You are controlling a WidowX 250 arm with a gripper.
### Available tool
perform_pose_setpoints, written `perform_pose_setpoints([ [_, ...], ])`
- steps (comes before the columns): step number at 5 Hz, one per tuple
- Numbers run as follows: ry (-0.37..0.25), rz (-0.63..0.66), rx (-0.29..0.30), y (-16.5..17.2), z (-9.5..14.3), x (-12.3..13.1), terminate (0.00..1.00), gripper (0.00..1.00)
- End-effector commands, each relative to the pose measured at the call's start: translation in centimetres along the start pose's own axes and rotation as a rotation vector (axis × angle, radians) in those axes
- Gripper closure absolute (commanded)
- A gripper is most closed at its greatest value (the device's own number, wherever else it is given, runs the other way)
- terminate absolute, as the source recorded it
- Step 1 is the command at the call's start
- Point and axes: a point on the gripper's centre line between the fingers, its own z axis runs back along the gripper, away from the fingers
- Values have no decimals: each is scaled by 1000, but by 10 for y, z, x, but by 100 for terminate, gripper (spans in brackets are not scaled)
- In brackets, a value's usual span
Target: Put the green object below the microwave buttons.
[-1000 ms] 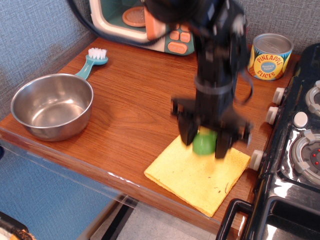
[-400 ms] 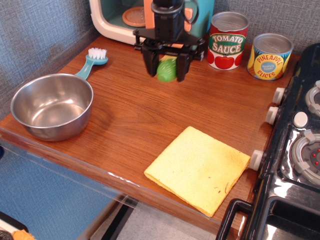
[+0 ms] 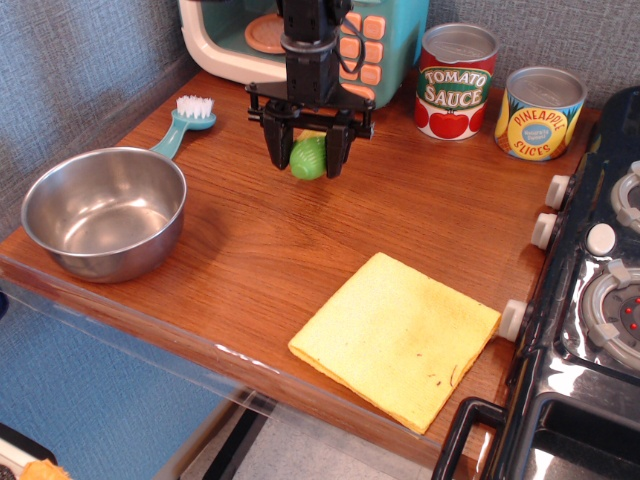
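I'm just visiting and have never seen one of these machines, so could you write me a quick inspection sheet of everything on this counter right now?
Surface: wooden counter, bare in the middle.
Job's things: green object held between the claw's fingers, in front of the toy microwave; microwave buttons on a teal panel, partly hidden by the arm.
Clutter: steel pot, teal brush, yellow cloth, tomato sauce can, pineapple can.
Claw: claw pointing down, closed on the green object.
Cables: black cable running along the arm.
Surroundings: toy stove at right, grey wall behind.
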Motion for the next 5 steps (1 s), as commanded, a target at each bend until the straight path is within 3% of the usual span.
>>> perform_pose_setpoints([
  [1,-37,-73,15,-10,13,0,0,0],
  [2,-69,-84,-1,-10,31,-2,0,0],
  [3,-179,-87,-30,-6,77,-12,0,0],
  [4,-200,-109,-54,-2,105,-29,0,0],
  [5,-170,-137,-52,-1,104,-41,0,0],
])
